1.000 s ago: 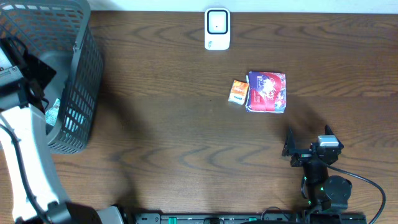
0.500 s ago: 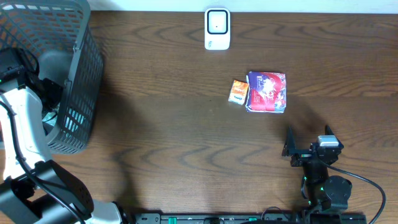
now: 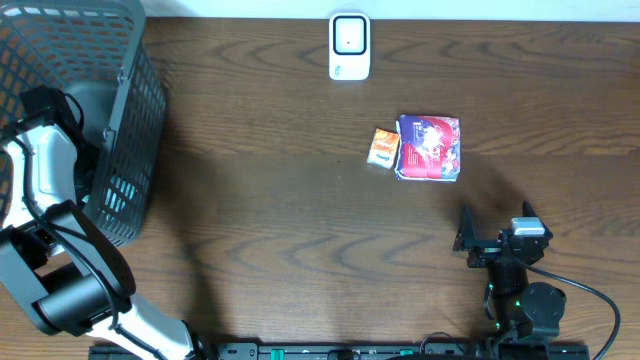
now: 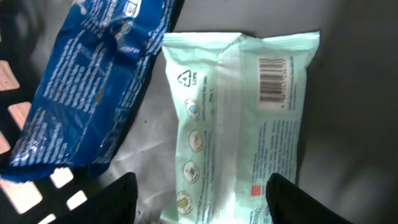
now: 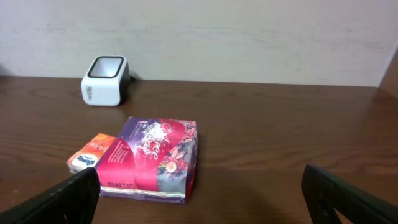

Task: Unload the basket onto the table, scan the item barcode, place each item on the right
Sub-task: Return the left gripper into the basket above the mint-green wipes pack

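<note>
The overhead camera looks straight down on the whole table point(image 3: 300, 230), basket point(image 3: 130, 120) at the left, scanner point(image 3: 349, 45) at the far edge. The left wrist camera sits close inside the basket, facing down at a pale green packet point(image 4: 236, 124) and a blue packet point(image 4: 93, 87). The right wrist camera rides low, facing across the table toward the wall point(image 5: 249, 37); it shares the scanner, purple box point(image 5: 152, 155) and orange packet point(image 5: 87, 152) with overhead.

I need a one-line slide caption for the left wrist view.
Left gripper, jaws apart, above a pale green soft plastic pack, barcode up, beside a crinkled blue plastic pouch.
</note>
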